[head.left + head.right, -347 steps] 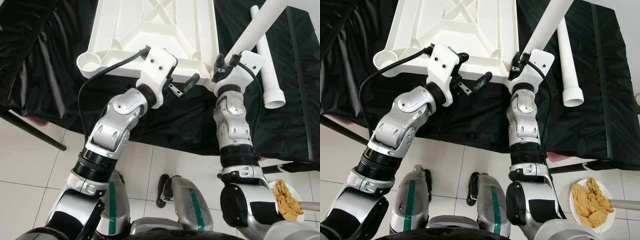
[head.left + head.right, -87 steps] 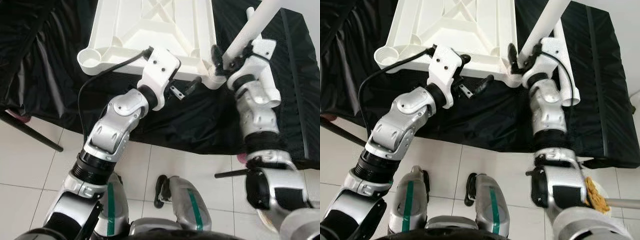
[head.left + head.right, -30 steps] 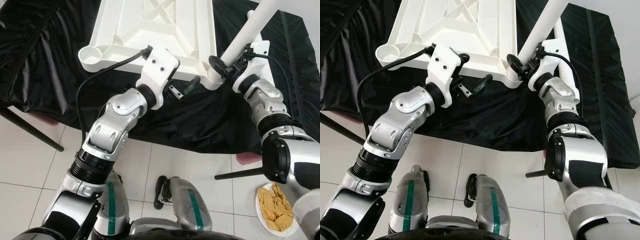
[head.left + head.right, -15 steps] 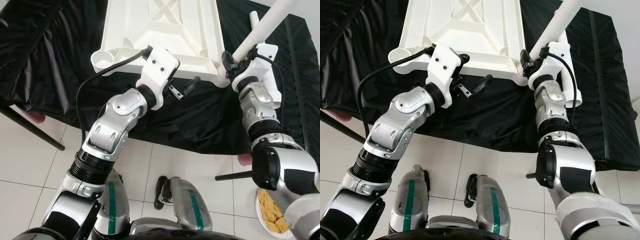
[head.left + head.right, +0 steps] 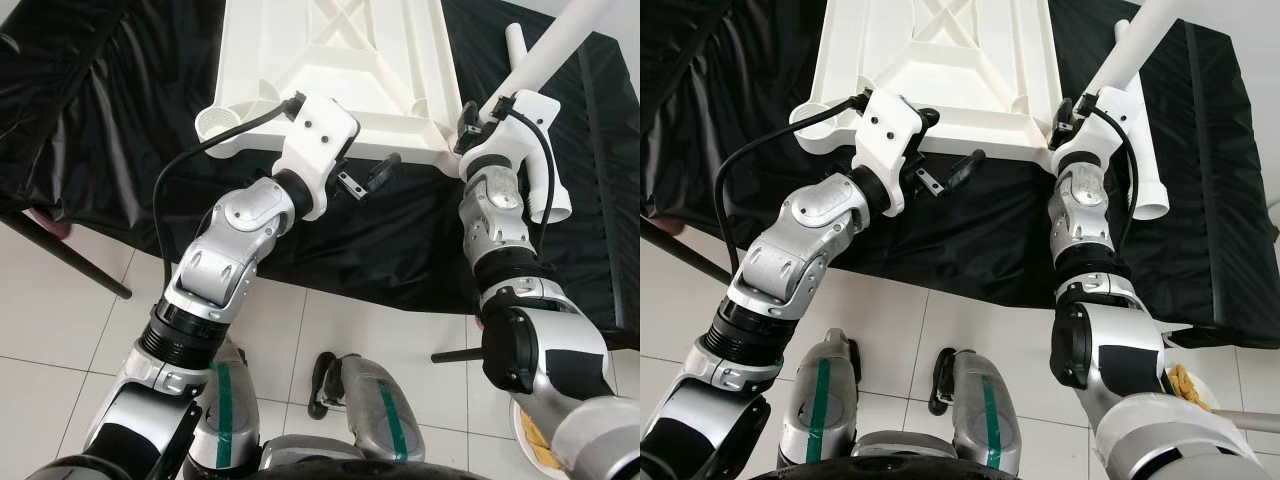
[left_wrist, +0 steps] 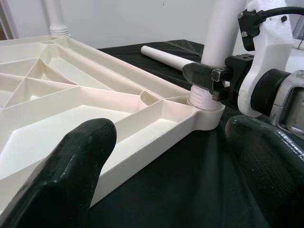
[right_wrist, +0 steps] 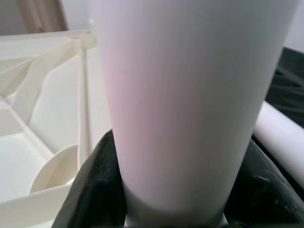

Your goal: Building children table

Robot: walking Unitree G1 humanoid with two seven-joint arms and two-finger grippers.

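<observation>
Care matters most now, since the right end effector [image 5: 470,128], clenched on the white leg [image 5: 1118,62] seated in the near right corner socket of the upturned tabletop [image 5: 330,60], should keep it square while the released left end effector [image 5: 372,176] is poised at the near rim.

the two head eyes are looking steeply down from above the robot's own arms, taking in the upturned white tabletop [image 5: 335,70] on the black cloth [image 5: 120,110] and the tiled floor [image 5: 940,320] below. the left wrist camera is sitting low beside the tabletop's near edge, facing across it toward the corner socket [image 6: 205,107]. the right wrist camera is pressing very close to the white table leg [image 7: 194,95] at that same corner.
</observation>
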